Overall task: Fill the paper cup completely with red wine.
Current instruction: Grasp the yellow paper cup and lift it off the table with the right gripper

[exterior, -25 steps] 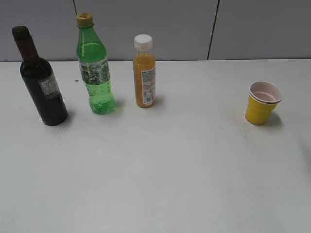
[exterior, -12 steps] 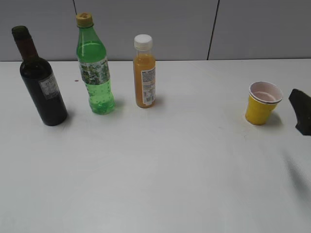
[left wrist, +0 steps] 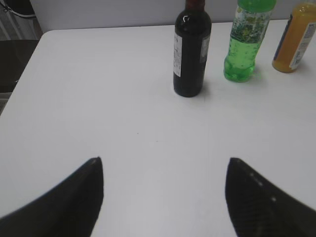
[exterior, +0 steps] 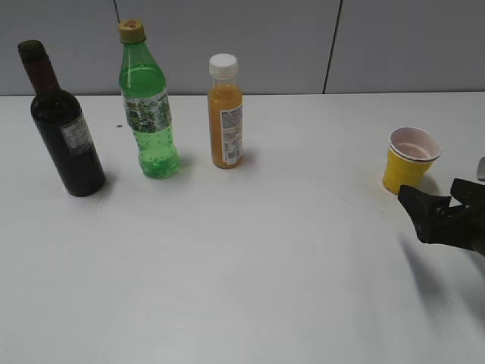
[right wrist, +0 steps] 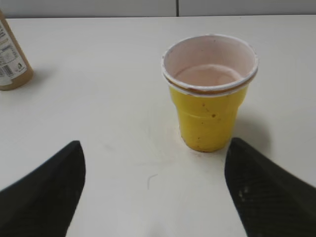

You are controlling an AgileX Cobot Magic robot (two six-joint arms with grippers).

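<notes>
Right wrist view: the paper cup [right wrist: 210,94] stands upright and empty on the table [right wrist: 108,74], just ahead of the right gripper [right wrist: 153,190], spread wide. Centre it, then close gently; thin walls crush easily.

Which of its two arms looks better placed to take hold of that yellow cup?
The right. Its open gripper faces the paper cup closely; the left gripper faces the wine bottle.

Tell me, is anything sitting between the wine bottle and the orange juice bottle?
Yes: the green plastic bottle stands between the wine bottle and the orange juice bottle. The exterior view shows all three upright in a row.
</notes>
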